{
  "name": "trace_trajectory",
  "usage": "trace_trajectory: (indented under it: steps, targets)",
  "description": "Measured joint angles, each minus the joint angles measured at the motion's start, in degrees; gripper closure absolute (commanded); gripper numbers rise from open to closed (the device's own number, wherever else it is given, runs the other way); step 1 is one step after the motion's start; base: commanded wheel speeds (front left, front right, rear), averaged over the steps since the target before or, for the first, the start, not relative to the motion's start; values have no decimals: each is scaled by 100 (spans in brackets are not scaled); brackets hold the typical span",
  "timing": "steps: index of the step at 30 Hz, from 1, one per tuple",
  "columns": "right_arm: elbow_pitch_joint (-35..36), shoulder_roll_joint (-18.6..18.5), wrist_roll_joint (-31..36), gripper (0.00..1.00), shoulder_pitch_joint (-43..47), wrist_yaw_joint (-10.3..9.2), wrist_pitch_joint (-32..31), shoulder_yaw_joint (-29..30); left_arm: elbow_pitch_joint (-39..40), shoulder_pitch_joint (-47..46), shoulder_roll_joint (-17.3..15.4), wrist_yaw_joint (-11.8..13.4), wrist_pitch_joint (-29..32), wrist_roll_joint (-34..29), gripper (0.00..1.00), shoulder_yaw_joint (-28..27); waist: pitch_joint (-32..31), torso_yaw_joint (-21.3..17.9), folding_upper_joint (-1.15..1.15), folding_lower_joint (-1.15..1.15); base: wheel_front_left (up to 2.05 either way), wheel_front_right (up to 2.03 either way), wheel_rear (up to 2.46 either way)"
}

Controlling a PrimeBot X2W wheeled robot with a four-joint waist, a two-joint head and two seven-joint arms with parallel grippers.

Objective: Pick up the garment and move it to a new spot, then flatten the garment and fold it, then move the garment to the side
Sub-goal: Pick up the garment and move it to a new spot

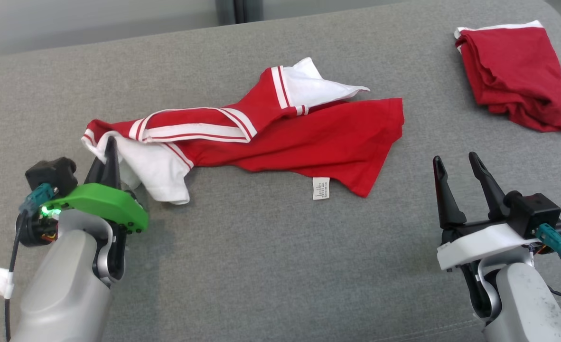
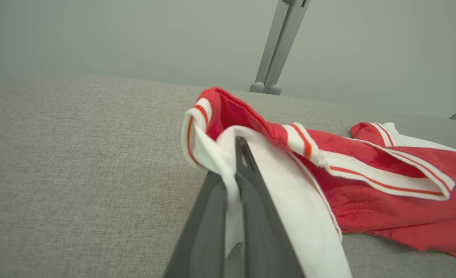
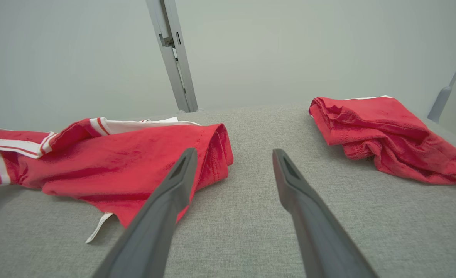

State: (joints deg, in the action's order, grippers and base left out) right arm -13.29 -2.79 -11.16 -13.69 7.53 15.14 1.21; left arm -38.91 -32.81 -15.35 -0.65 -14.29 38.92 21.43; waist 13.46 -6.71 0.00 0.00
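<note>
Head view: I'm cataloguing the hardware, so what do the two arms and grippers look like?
Both forearms are pale grey with long, tapered dark fingers. The left gripper sits on a green plate, the right gripper on a white plate. Each carries a black camera box and a teal-plugged black cable.

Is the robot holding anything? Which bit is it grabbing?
The left tool is shut on the red-and-white garment, pinching the white cloth at its end. The right tool is open, holding nothing.

- The garment (image 1: 309, 142) lies across the middle of the desk (image 1: 261, 266), reaching toward its left edge.
- A folded cloth (image 1: 515, 71) sits at the far right corner, well apart.
</note>
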Motion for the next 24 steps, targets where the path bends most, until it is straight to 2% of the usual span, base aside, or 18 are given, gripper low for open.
trace_trajectory:
  steps: [10, 20, 21, 22, 23, 24]
  targets:
    - [-3, 0, 68, 0, -115, 0, 0, -63, -322, 78, 118, -138, -67, -45, 100, -242, 240, 82, 0, 0, 0, 0, 0]
    - [-62, -1, 108, 0, -97, 0, 0, -3, 263, 356, 21, -220, -83, -309, 100, -377, 124, 142, 0, 0, 0, 0, 0]
    - [-74, 0, 109, 0, -83, 0, 0, 14, 320, 442, 10, -216, -82, -310, 80, -383, 94, 158, 0, 0, 0, 0, 0]
    - [-83, -1, 109, 0, -72, 0, 0, 21, 379, 517, -4, -207, -83, -318, 51, -383, 61, 176, 0, 0, 0, 0, 0]
    - [-91, -1, 109, 0, -59, 0, 0, 22, 439, 588, -15, -183, -83, -326, 0, -381, 27, 193, 0, 0, 0, 0, 0]
    - [-96, 0, 109, 0, -43, 0, 0, 18, 495, 652, -22, -157, -83, -337, 0, -393, -1, 206, 0, 0, 0, 0, 0]
